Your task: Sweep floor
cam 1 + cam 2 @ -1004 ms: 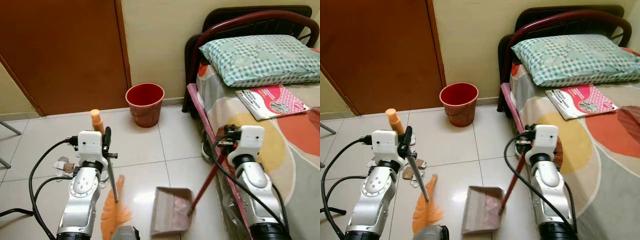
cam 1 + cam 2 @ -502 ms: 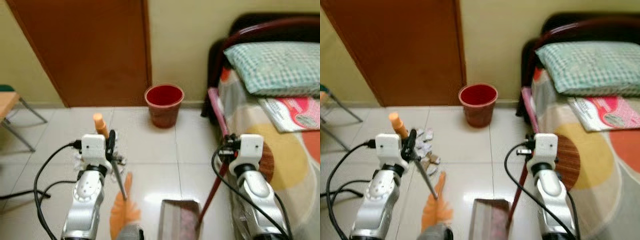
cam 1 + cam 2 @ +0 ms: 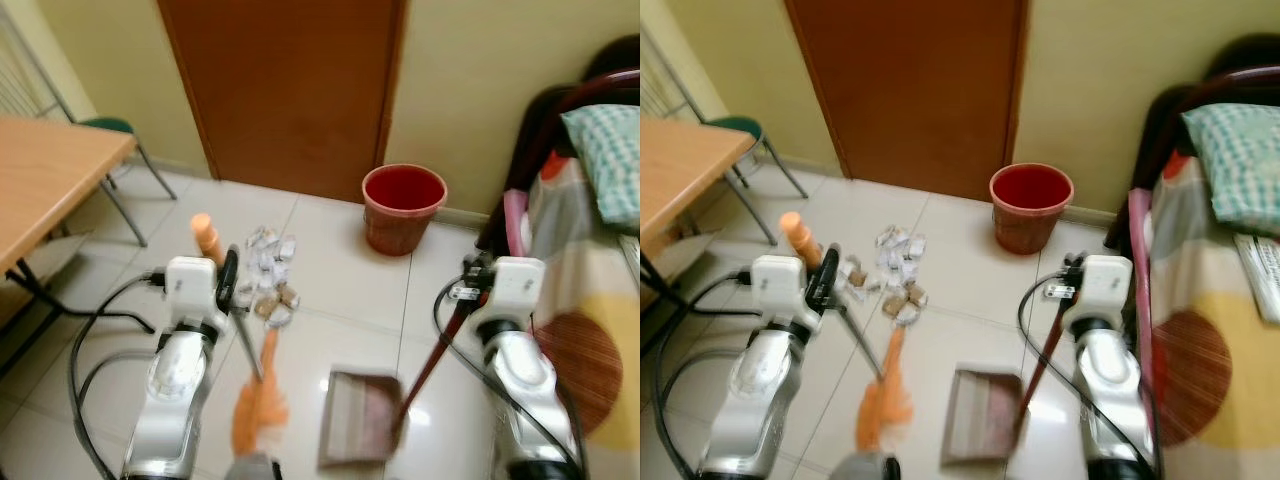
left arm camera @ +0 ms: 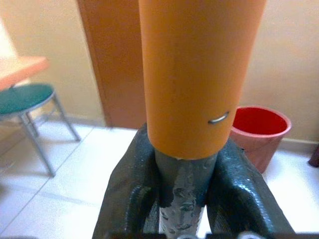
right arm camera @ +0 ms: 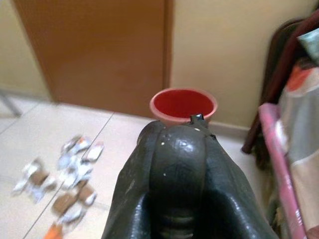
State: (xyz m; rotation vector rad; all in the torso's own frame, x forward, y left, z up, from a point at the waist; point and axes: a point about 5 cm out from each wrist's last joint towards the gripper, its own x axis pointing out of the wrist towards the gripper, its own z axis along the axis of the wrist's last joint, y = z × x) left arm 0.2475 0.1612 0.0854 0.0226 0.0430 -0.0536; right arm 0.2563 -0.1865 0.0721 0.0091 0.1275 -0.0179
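Motion blur softens broom (image 3: 258,395) clamped in left gripper (image 4: 184,184), dustpan (image 3: 358,432) handle gripped by right gripper (image 5: 177,169).

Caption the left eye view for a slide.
Left gripper holds orange broom, right gripper dustpan, facing scattered wrappers.

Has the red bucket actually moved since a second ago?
No. The red bucket sits at the wall just right of the door, as before; the camera turned.
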